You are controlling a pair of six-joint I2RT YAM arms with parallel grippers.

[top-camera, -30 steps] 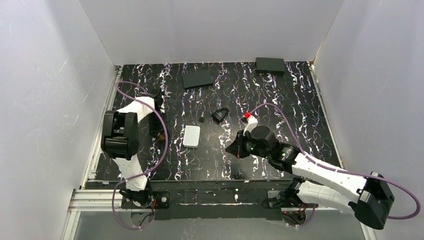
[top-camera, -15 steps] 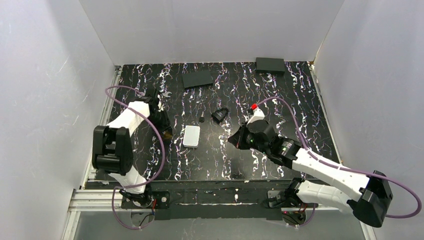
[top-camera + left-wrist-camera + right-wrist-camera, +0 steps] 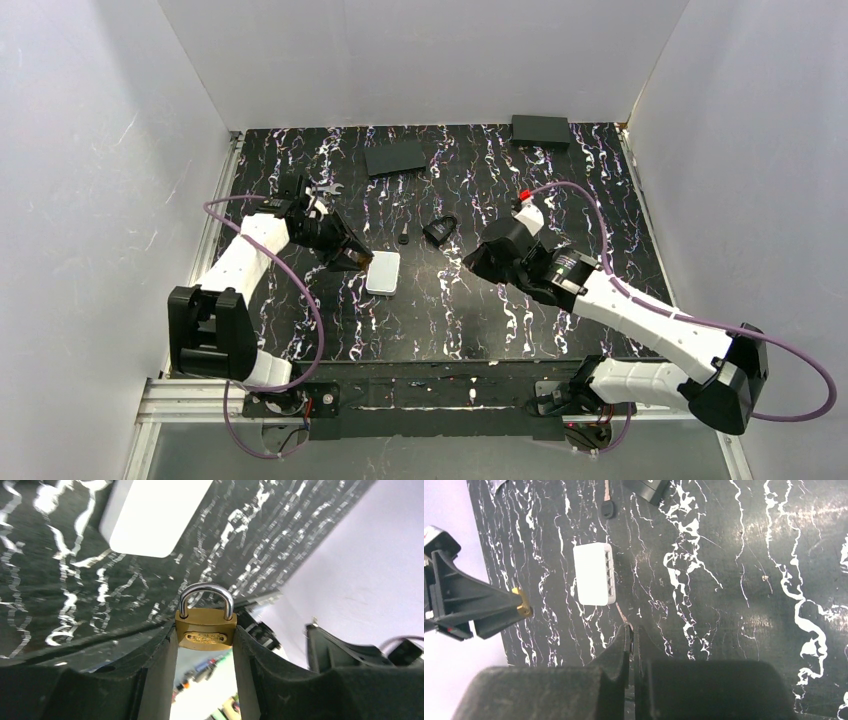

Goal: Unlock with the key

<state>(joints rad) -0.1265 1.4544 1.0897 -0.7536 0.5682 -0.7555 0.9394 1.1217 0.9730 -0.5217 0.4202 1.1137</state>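
Note:
My left gripper (image 3: 350, 257) is shut on a brass padlock (image 3: 205, 628) with a silver shackle, pinched by its body and held above the table. The padlock also shows in the right wrist view (image 3: 523, 605). My right gripper (image 3: 468, 263) is shut on the key; its thin blade (image 3: 621, 614) sticks out past the fingertips (image 3: 626, 635), pointing towards the left gripper, and its head is hidden between the fingers. The two grippers are apart, with a white box between them.
A white box (image 3: 382, 272) lies between the grippers. A black padlock (image 3: 439, 230) and a second small black-headed key (image 3: 403, 239) lie behind it. A silver wrench (image 3: 326, 188), a flat black box (image 3: 396, 157) and another black box (image 3: 540, 131) lie farther back.
My left arm has swung right and forward with the brass padlock, from the table's left edge to beside the white box. My right arm has moved a little up the table and turned left.

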